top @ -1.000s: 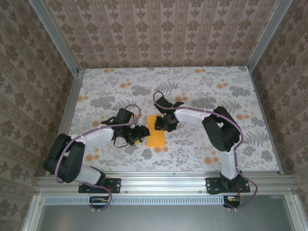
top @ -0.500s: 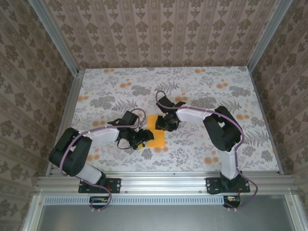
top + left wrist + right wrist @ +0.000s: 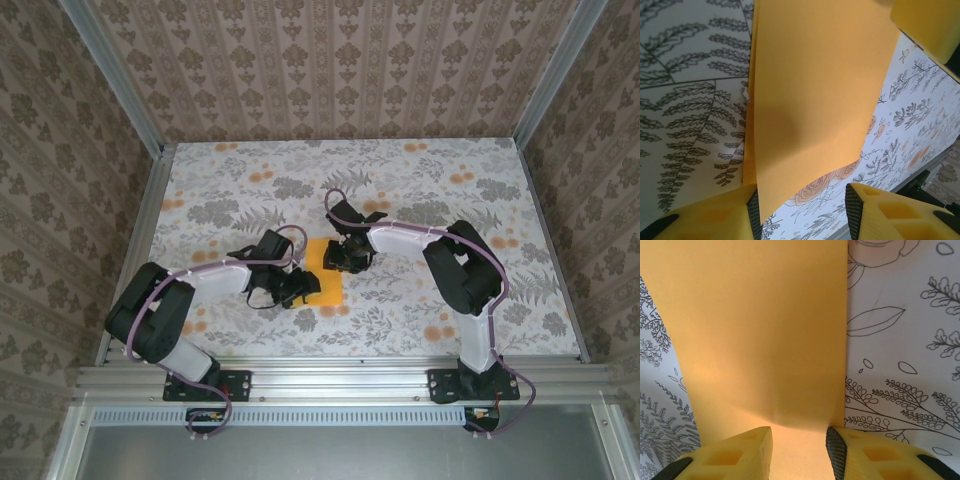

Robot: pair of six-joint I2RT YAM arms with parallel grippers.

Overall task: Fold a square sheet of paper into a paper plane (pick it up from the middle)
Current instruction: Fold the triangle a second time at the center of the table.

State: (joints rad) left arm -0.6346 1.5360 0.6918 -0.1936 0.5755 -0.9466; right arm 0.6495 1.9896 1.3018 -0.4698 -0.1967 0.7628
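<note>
Orange and flat on the flower-print tabletop (image 3: 430, 190), the square sheet of paper (image 3: 324, 285) lies between the tips of the two arms. It reads as a tall rectangle rather than a square. From the left wrist a second layer peeks out along one long edge, so I judge the sheet is folded in half and this is the creasing step.

The left gripper (image 3: 298, 288) sits at the sheet's left edge with its yellow fingers (image 3: 710, 217) parted. One finger is against the doubled edge and the other is over bare tabletop just off the sheet's corner. The right gripper (image 3: 346, 262) is at the sheet's far right corner, jaws likewise apart, with the paper running between them. Neither pinches anything.

No nose folds show, so the plane looks barely begun. Next likely comes a corner fold toward the centre crease. That calls for one gripper pinning the sheet while the other lifts a corner without dragging the whole sheet.
</note>
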